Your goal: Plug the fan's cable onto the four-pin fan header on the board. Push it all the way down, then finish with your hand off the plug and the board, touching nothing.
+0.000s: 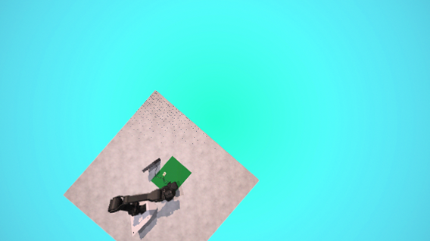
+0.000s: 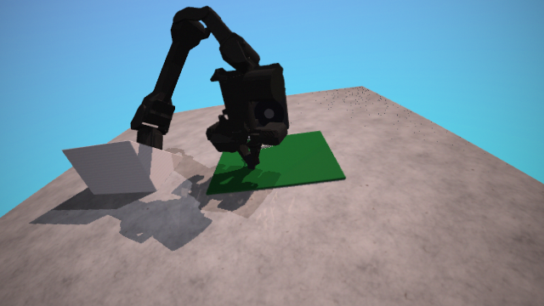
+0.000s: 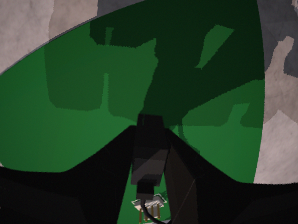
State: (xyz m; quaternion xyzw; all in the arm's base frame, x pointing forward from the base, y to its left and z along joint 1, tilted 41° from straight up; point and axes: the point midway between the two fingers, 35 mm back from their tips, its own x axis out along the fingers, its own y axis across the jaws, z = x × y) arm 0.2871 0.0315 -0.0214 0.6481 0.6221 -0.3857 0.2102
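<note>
The gripper (image 3: 154, 163) is clenched on the plug (image 3: 150, 152), a dark block seen in the wrist view squeezed between the two black fingers low over the green board (image 3: 73, 116). The grip is taken on the plug's sides, probably so its mating end stays free to meet the pins. Just behind the plug in that view sits the pale four-pin header (image 3: 149, 204), with thin black cable (image 3: 157, 215) curling beside it; the plug does not appear seated there yet, so the lift-and-align step is judged still ahead.

From outside, the arm (image 2: 187, 51) bends steeply down so the gripper (image 2: 252, 161) points nearly straight at the board (image 2: 306, 161), a pose suited to a vertical push. A grey slab (image 2: 110, 170) leans at the arm's base.

From above, the header (image 1: 164, 173) shows as a pale speck near the board's middle, the gripper just beside it. A dark panel (image 1: 151, 165), perhaps the fan, stands at the board's far edge.
</note>
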